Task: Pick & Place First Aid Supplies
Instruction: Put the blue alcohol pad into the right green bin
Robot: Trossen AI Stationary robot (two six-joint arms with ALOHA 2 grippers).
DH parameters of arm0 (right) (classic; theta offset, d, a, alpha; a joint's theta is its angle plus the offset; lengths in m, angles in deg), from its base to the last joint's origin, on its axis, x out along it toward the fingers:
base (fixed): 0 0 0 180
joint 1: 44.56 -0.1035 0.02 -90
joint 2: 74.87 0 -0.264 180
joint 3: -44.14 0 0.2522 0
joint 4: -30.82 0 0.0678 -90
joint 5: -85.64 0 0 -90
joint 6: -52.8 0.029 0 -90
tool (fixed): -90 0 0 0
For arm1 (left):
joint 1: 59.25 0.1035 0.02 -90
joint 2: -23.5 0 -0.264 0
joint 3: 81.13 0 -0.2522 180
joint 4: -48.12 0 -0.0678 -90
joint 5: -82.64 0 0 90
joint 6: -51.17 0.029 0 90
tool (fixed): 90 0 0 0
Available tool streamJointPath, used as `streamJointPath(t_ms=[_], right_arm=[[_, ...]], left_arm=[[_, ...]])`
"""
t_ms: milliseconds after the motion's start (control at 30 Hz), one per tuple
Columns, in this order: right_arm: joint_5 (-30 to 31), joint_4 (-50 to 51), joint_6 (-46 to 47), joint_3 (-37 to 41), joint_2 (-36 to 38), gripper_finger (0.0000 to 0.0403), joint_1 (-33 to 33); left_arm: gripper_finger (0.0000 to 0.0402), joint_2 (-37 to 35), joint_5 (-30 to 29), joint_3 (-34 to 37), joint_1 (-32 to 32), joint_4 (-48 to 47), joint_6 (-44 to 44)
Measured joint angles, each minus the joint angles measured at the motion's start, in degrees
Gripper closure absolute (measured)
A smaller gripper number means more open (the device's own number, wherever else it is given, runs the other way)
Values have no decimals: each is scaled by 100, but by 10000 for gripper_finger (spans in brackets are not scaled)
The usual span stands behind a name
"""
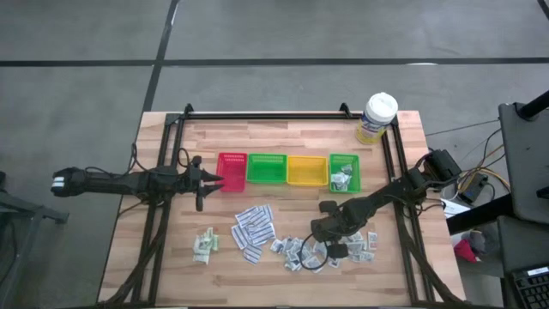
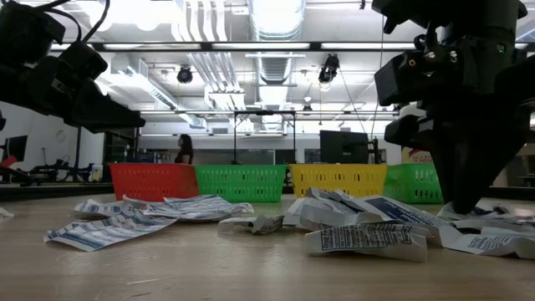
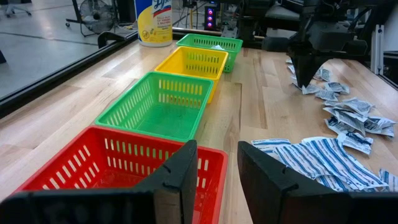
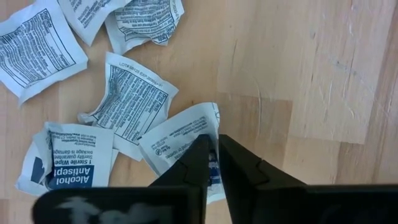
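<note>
Right gripper (image 4: 213, 163) jaws pinching a white packet (image 4: 180, 140) on the table; left gripper (image 3: 214, 180) jaws spread

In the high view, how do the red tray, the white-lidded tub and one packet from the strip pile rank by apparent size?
1. Red tray, largest.
2. White-lidded tub, clearly smaller, though it stands taller, so nearer the camera.
3. One striped strip packet, smallest.

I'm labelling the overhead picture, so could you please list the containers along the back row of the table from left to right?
Red tray → green tray → yellow tray → second green tray holding a few packets → white-lidded, yellow-labelled tub, set farther back.
</note>
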Motion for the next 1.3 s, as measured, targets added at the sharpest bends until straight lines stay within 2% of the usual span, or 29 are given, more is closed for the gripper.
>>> streamJointPath(t_ms=[300,633,1100,1300], right_arm=[[0,-173,-44,0,0,333,-2],[-6,-238,-45,0,0,360,-4],[-15,-236,-58,7,0,365,-4],[40,-236,-111,45,0,389,-4]], left_arm=[[289,0,-2,0,1,0,1],[289,0,-1,0,1,-1,2],[289,0,-2,0,0,0,0],[289,0,-2,0,1,0,0]])
